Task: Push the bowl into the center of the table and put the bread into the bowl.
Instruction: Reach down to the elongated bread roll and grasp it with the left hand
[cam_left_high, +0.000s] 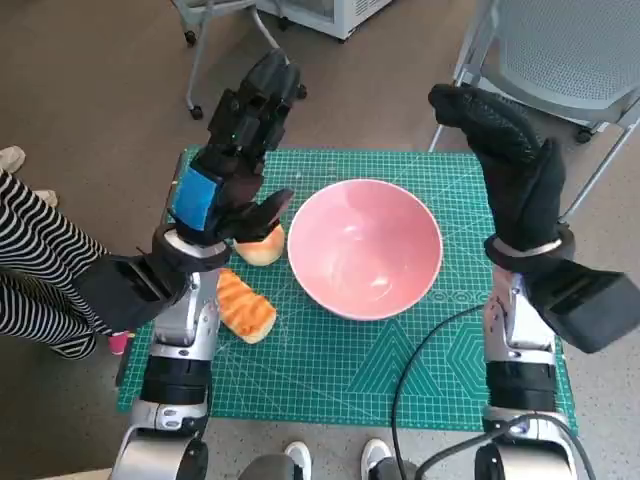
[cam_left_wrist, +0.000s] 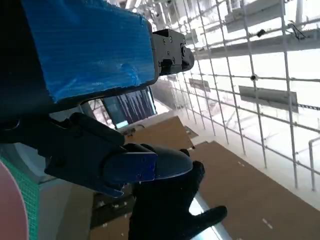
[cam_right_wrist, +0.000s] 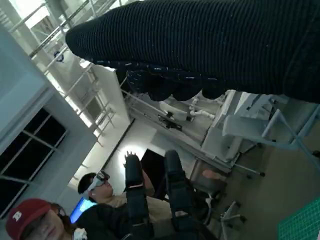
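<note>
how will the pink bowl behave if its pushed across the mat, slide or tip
The pink bowl would probably slide rather than tip: it sits upright, wide and shallow, on the flat green cutting mat. Its glossy surface suggests hard plastic or ceramic, so it looks stiff, and a hand may slip on it. It is empty, so likely light.

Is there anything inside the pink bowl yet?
No. The pink bowl shows only its bare pink inside. Both bread pieces lie on the green mat beside it: one partly covered by the left arm, the other partly covered by the left hand.
</note>
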